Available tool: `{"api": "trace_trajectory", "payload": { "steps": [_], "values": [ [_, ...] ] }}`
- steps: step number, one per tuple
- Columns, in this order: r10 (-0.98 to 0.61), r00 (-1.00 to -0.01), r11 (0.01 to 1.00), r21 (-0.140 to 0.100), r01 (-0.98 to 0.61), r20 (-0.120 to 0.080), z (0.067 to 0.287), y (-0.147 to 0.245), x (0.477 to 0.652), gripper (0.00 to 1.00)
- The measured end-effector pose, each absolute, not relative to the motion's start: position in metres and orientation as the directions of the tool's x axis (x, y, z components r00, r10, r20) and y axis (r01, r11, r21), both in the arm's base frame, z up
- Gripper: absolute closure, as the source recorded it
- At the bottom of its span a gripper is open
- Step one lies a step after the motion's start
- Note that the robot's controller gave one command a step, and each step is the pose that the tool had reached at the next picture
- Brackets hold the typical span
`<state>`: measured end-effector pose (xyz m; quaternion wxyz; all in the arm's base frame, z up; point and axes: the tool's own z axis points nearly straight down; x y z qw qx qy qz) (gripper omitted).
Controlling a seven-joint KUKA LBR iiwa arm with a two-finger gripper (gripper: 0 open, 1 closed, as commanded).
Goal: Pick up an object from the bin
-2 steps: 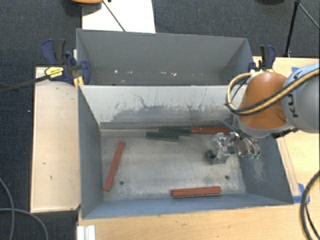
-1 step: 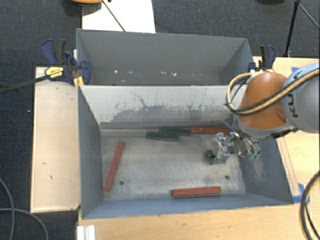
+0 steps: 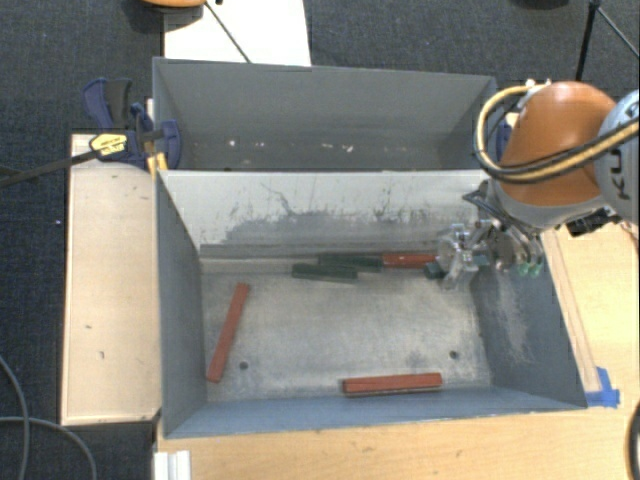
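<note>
A grey metal bin [image 3: 180, 298] holds a few loose sticks on its scuffed floor. Nearest the camera, a reddish-brown stick [image 3: 391, 383] lies flat along the foot of the front wall, right of centre. Further in, on the left side, a red stick [image 3: 228, 332] lies at a slant, its lower end close to the left wall and well apart from the first. Along the foot of the back wall, two dark green sticks [image 3: 335, 266] lie end to end and partly overlapping. A short red stick [image 3: 405, 260] lies in line with them, just to their right.

The gripper [image 3: 455, 258] is low in the bin's far right corner, right at the right end of that short red stick. Whether the tool is spread, pressed together or pinching the stick cannot be told from this angle. Above it, the arm's wrist carries a rounded orange cover [image 3: 555, 143] with a yellow-and-black cable [image 3: 489, 118] looped round it, reaching in over the right wall.
</note>
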<state>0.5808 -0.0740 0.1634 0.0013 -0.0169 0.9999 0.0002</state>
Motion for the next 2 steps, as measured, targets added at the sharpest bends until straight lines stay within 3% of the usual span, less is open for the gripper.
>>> {"api": "trace_trajectory", "payload": {
  "steps": [1,2],
  "values": [
    [-0.034,-0.999,0.999,0.0,-0.034,-0.003,0.163,-0.074,0.581,1.0],
    [-0.024,-1.0,1.0,0.001,-0.024,0.0,0.201,-0.078,0.585,1.0]
  ]
}}
